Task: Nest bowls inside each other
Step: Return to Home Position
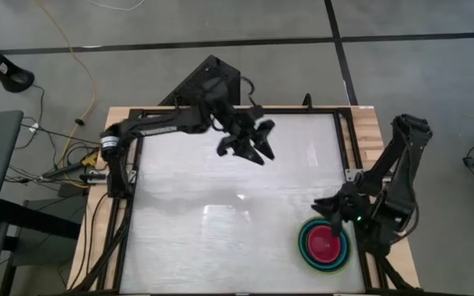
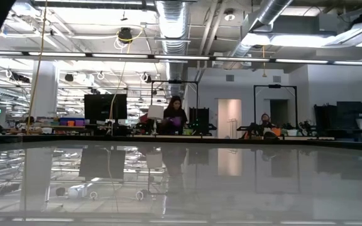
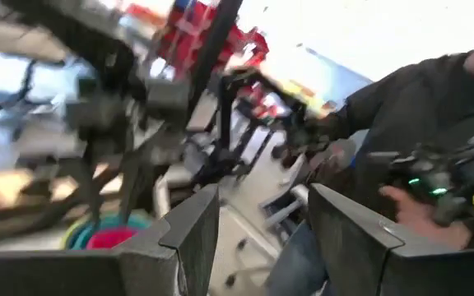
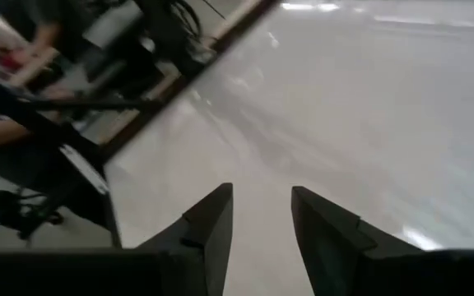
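Note:
The bowls [image 1: 326,243] stand nested in one stack near the table's near right corner: a lime green outer rim, teal and blue rings, and a magenta pink one in the middle. The stack's bottom rests on the table top. In the left wrist view the stack [image 3: 105,232] shows far off. My right gripper [image 1: 331,209] hovers just beyond the stack's far side, open, with only bare table between its fingers [image 4: 262,191]. My left gripper [image 1: 250,145] is raised over the table's far middle, open and holding nothing [image 3: 263,191].
Black frame rails [image 1: 346,140] run along the table's wooden edges. In the left wrist view a person in a dark top [image 3: 401,123] stands beyond the table's near side with a device in hand. The white table top [image 1: 212,222] lies between the arms.

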